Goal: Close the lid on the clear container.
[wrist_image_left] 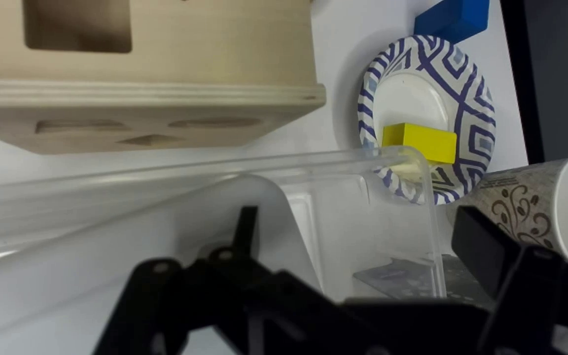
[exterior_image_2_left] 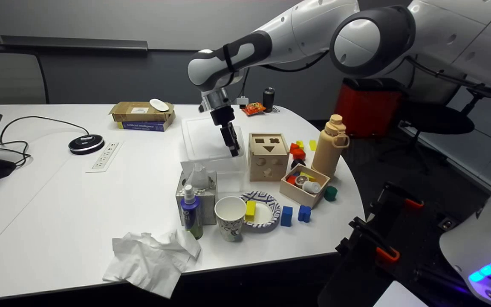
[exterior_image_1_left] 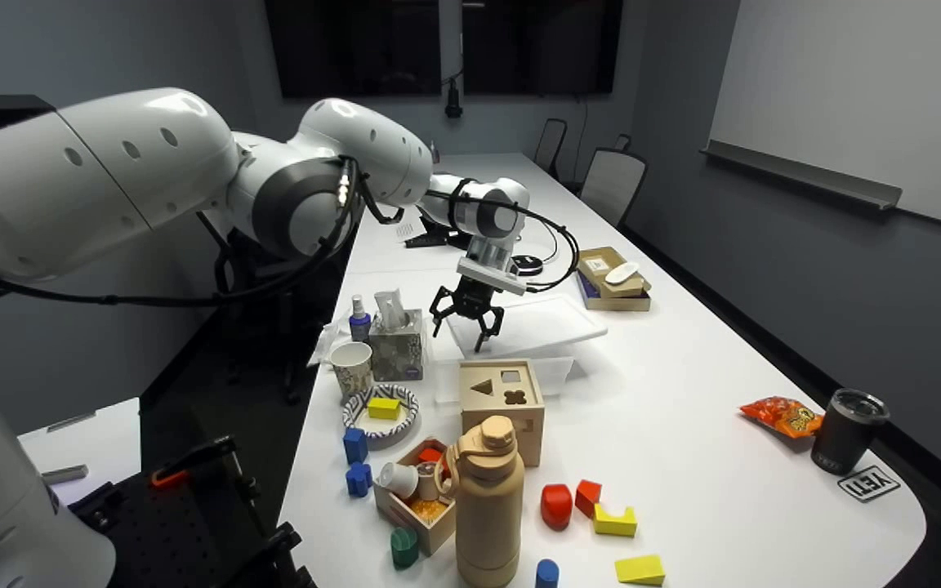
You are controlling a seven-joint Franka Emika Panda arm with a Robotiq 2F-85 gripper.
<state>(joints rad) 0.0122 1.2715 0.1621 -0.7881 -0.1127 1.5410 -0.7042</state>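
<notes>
I see the pincer, jaws spread, near a corner of the translucent lid, which lies askew over the clear plastic container; best square its edges before pressing evenly.

In an exterior view, at the lower right of the frame, a flat rectangular tag reads "YETI" in bold dark capitals inside a dark border, lying at a slant just beside a black tumbler. The print on the orange snack bag, near the tumbler, cannot be made out. In an exterior view, in the upper left part of the frame, the blue spine of a book reads "Artificial Intelligence" in pale letters. The white label on the cardboard box above it is illegible, as is the label of the spray bottle, left of center in the lower half. In the wrist view, at the right, the paper cup carries lines of print too small to read.
</notes>
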